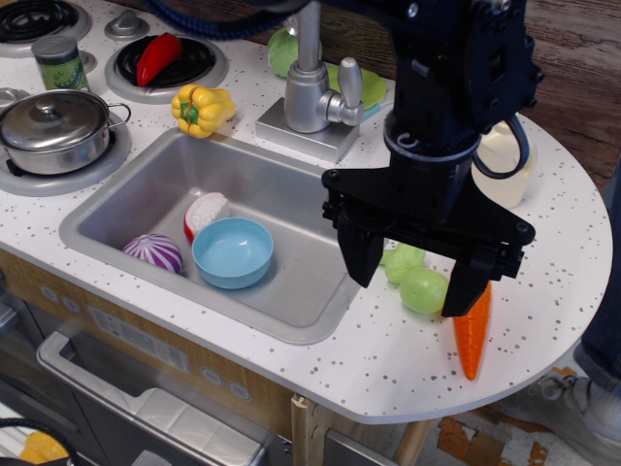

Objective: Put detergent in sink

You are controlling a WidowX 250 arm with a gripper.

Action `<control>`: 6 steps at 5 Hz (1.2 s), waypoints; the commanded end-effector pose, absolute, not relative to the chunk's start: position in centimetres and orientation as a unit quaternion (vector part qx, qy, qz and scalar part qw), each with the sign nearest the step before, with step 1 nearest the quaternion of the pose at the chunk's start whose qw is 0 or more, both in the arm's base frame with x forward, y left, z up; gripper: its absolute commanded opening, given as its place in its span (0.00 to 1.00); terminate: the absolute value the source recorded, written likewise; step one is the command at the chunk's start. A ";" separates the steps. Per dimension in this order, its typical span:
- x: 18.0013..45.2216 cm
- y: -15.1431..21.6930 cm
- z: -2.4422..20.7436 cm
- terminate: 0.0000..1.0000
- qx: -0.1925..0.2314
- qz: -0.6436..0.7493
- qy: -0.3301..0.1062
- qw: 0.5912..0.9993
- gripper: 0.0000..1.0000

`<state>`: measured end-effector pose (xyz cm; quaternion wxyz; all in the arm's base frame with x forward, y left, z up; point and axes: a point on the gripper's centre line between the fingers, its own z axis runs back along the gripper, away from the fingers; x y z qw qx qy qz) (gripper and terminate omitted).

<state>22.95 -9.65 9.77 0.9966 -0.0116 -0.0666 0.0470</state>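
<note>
The detergent (511, 167), a cream-white bottle, stands on the counter at the back right, partly hidden behind my arm. The sink (281, 194) is the grey steel basin at centre left. My black gripper (409, 289) hangs open and empty over the counter just right of the sink, its fingers straddling a green pear-shaped toy (419, 282). The gripper is in front of and to the left of the detergent, not touching it.
In the sink lie a light-blue bowl (233, 252), a purple vegetable (153, 252) and a red-white piece (206, 214). A carrot (473, 335) lies by the right finger. A faucet (310, 87), yellow pepper (202, 109) and lidded pot (53, 126) are behind the sink and to its left.
</note>
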 end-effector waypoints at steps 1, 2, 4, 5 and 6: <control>23.0 -9.7 9.8 0.00 -0.012 0.047 -0.067 0.997 1.00; 25.4 -10.6 11.2 0.00 0.024 -0.074 -0.074 0.994 1.00; 30.6 -10.6 14.1 0.00 0.052 -0.261 -0.137 0.954 1.00; 33.6 -10.4 14.5 0.00 0.079 -0.333 -0.164 0.925 1.00; 36.7 -10.3 14.5 0.00 0.070 -0.373 -0.184 0.907 1.00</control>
